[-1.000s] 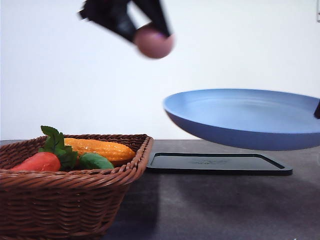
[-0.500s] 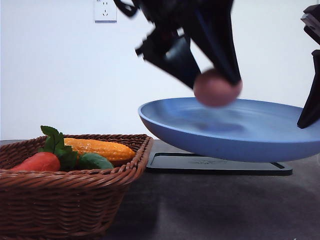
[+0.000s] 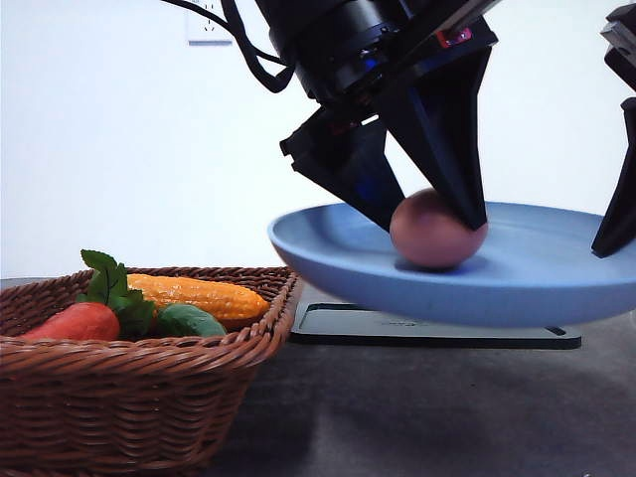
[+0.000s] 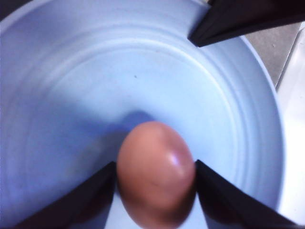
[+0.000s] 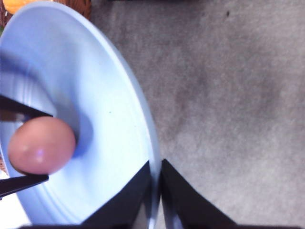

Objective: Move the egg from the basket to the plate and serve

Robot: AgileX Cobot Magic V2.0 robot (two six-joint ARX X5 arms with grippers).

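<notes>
The pinkish-brown egg [image 3: 437,231] sits low inside the blue plate [image 3: 328,260], its underside at the plate's surface. My left gripper [image 3: 433,223] comes down from above and is shut on the egg, one dark finger on each side. In the left wrist view the egg [image 4: 155,174] is pinched between the fingers [image 4: 90,193] over the plate [image 4: 71,95]. My right gripper [image 5: 155,188] is shut on the plate's rim [image 5: 143,119] and holds the plate in the air above the table. The wicker basket [image 3: 129,397] stands at the front left.
In the basket lie a red-orange vegetable with green leaves [image 3: 81,320], a yellow corn-like piece [image 3: 199,296] and a green vegetable [image 3: 189,322]. A flat black tray [image 3: 427,326] lies on the dark table [image 3: 417,417] under the raised plate. A white wall is behind.
My left gripper has carried the egg down and to the right, from high above the table into the plate. The plate has shifted left beneath it.
</notes>
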